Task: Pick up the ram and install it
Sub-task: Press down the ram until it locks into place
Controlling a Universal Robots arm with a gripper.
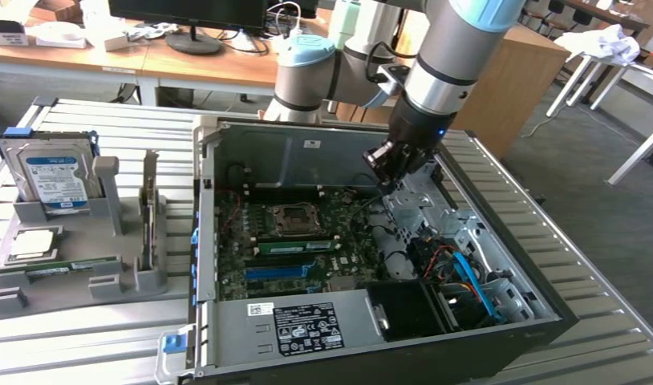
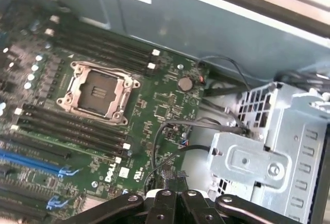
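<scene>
Gripper (image 1: 394, 164) closed, empty, above open computer case (image 1: 305, 148); ram (image 1: 59, 267) well apart, on its long edge in grey holder (image 1: 144, 281) by table's (image 1: 91, 337) edge.

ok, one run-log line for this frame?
gripper: shut, holding nothing | position: inside open PC case, above motherboard | ram: standing in grey holder, exterior view's left | install: not done
</scene>
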